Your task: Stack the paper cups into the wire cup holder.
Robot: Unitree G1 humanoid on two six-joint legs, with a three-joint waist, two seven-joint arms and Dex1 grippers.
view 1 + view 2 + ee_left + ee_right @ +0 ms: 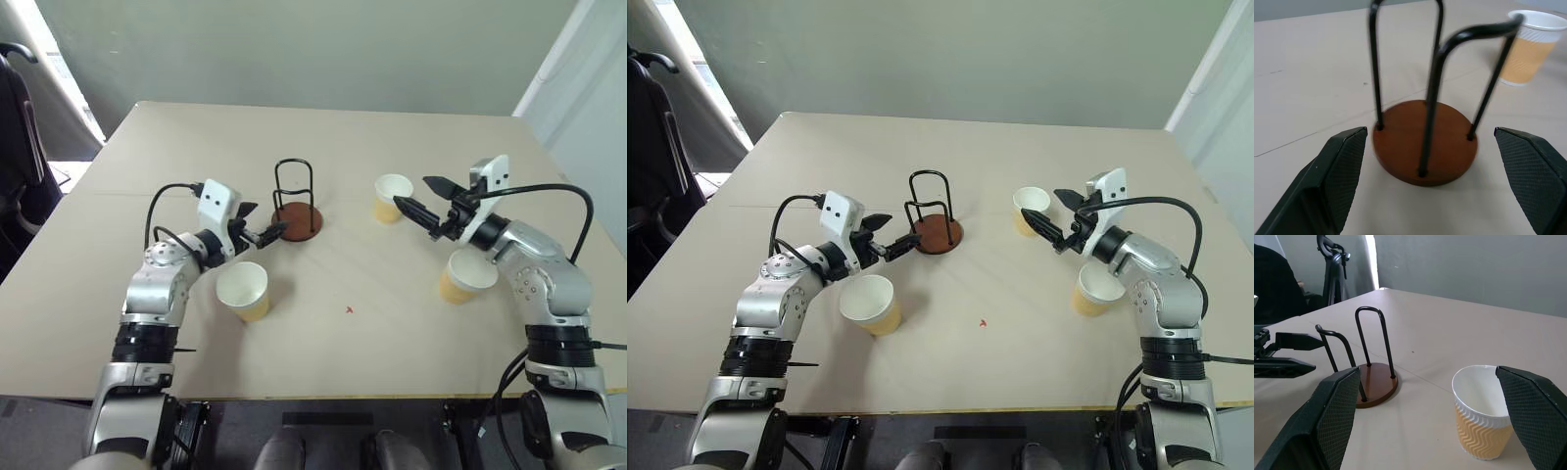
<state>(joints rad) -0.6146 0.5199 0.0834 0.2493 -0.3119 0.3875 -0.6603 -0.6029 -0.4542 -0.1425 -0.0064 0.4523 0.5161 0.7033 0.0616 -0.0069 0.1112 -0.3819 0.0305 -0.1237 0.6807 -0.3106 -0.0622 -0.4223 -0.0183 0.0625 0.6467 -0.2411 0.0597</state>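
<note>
Fingers (pixel 1337 171) spread beside wire cup holder (pixel 296 217)

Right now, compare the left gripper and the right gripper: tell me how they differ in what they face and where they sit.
The left gripper hangs beside the wire cup holder, its fingers flanking the brown base in its wrist view; the right gripper hangs beside a paper cup. The left gripper has a second cup below its arm; the right arm partly hides a third cup. Both are open and hold nothing.

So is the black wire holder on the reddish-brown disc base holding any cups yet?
Empty: the wire cup holder shows only its bare base between the loops.
</note>
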